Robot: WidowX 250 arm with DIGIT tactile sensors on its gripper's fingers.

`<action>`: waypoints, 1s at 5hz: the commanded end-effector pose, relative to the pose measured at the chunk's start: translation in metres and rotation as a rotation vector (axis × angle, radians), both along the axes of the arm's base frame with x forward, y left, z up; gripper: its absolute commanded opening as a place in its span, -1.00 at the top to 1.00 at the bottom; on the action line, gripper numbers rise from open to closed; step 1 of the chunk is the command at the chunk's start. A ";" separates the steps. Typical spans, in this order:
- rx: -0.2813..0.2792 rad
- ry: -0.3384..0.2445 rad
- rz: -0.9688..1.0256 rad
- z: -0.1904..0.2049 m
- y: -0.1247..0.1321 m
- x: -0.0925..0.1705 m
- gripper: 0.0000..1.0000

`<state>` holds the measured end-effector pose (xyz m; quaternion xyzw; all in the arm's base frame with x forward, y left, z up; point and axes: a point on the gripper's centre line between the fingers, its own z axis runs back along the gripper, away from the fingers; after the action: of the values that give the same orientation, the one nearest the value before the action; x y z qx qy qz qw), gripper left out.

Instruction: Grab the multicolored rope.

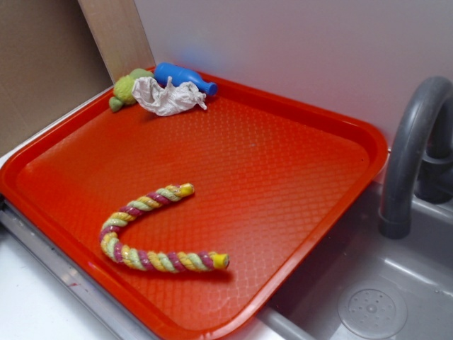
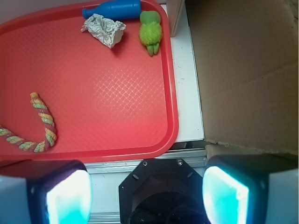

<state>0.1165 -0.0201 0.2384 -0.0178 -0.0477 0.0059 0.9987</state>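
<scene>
My gripper (image 2: 147,196) is spread wide, holding nothing. The rope (image 1: 148,234) lies curved on the red tray (image 1: 297,184); my wrist view cuts off one end.

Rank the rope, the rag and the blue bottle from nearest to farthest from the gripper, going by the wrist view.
From the gripper, open at the bottom edge:
1. multicolored rope, lower left of the red tray.
2. whitish rag, upper part of the tray.
3. blue bottle, just beyond the rag at the far rim.
</scene>
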 end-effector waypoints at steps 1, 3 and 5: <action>0.000 0.000 0.000 0.000 0.000 0.000 -1.00; 0.012 -0.009 -0.177 -0.015 -0.080 0.031 -1.00; -0.012 0.046 -0.224 -0.054 -0.126 0.034 -1.00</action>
<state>0.1537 -0.1430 0.1760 -0.0199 -0.0092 -0.1020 0.9945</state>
